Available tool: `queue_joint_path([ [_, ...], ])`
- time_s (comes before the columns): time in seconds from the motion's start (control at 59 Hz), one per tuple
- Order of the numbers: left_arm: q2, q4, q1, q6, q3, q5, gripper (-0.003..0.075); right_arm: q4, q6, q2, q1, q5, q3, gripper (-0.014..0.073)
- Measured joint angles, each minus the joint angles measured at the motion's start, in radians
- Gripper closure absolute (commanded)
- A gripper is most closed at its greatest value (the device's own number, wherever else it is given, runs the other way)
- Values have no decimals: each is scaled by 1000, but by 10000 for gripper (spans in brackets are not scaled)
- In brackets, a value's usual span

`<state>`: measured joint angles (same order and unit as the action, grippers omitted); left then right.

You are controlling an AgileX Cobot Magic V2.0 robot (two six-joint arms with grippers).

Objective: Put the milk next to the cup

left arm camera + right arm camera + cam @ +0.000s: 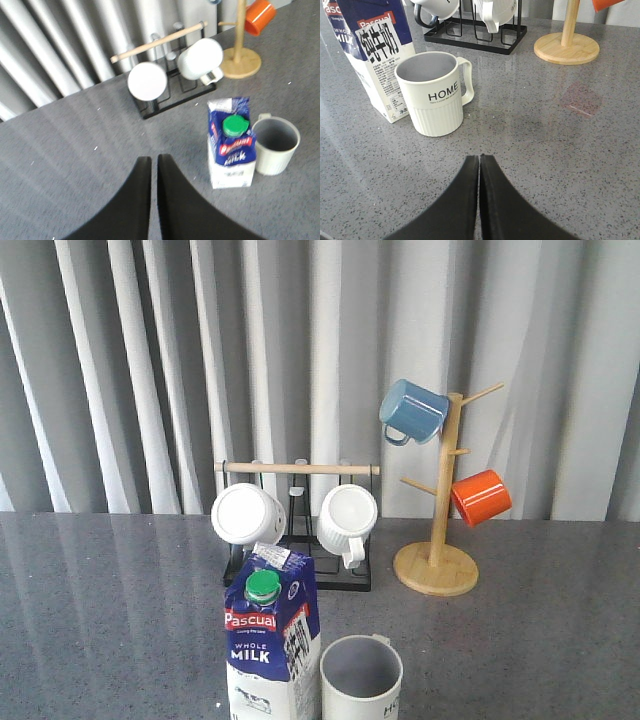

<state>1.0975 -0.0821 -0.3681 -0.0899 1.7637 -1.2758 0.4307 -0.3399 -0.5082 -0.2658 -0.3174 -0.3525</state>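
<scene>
**Readable lettering on carton and mug**

"Pascual" was printed in white on a red band on the milk (271, 645), with "WHOLE MILK" beneath it on the blue face. Black Chinese characters were printed on a white side panel. "HOME" was printed in black on the cup (434, 93).

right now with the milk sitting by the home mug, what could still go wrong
1. The milk is tall and stands very close to the cup; a sideways brush from the left end effector as it moves could tip it into the cup.
2. The right end effector sits low in front of the cup; moving forward could shove the cup against the carton.
3. Both stand well in from the front table edge, but a nudge could still slide them toward it.
</scene>
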Motion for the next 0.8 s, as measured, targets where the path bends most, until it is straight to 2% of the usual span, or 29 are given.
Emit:
queue_joint_path([
  [0.186,-267,-35,0,112,-228,27,728,1,0,0,0,0,0,594],
  [0.288,-403,-18,0,190,-337,91,728,2,0,0,0,0,0,594],
  [0.39,-492,14,0,223,-435,92,728,2,0,0,0,0,0,594],
  [0.576,-593,24,0,230,-546,60,728,3,0,0,0,0,0,594],
  [0.796,-615,3,0,229,-574,28,728,3,0,0,0,0,0,594],
])
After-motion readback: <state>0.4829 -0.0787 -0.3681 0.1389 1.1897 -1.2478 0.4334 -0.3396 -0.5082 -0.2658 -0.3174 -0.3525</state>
